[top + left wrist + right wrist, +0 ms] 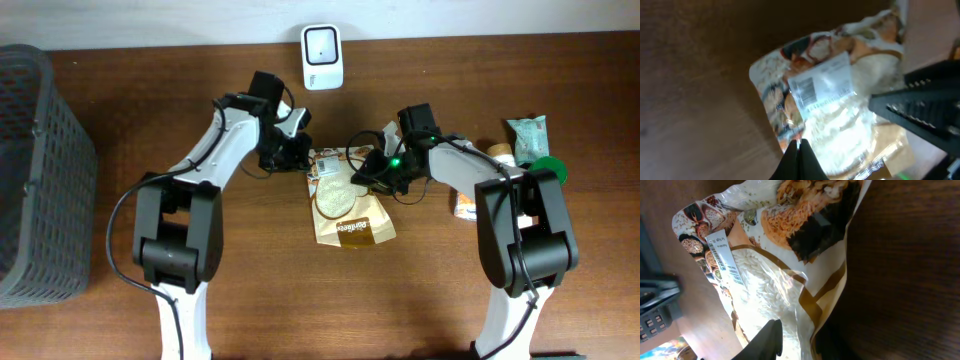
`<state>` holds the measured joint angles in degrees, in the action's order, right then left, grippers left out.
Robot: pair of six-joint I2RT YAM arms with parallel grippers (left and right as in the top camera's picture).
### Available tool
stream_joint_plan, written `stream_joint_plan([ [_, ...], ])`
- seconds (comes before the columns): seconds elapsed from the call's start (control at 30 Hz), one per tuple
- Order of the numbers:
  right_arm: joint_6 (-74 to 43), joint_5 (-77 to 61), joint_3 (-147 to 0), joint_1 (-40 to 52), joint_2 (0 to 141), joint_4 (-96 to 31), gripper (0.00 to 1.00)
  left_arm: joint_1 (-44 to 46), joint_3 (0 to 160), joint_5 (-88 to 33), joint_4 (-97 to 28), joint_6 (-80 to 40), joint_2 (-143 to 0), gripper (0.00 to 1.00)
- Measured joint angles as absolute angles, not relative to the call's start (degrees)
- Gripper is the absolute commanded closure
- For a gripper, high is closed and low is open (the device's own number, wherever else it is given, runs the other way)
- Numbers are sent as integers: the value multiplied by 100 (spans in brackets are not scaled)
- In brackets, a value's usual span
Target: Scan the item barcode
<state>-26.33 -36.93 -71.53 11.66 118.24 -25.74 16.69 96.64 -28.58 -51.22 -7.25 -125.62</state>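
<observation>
Lying flat on the table between the two arms, the bag of rice is showing its white label face up, so the barcode lines are easy to see. The left claw is shut on nothing above a far corner of the bag. It is not pinching the thin edge there. The right claw is sitting with its fingers apart, one on each side of the bag's other edge, so it is not gripping anything. The white scanner is standing at the far side of the table, well apart from the bag, so the barcode is not being scanned yet. I am guessing the bag needs lifting and turning until the label is facing the scanner. Being soft, the bag may be sagging or slipping if only one corner is being held.
</observation>
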Motion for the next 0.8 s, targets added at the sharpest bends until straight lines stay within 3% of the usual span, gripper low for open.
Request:
stream_joint_plan([
  [0.5,-2248,-3916,-7181,1166,11861,-2731,73,1839,8514,-3183,-3636,-1476,-12556,100],
  [0.8,-2257,-5290,-7258,1197,12398,-2060,66,1769,8462,-3212,-3614,-1658,-12536,100],
])
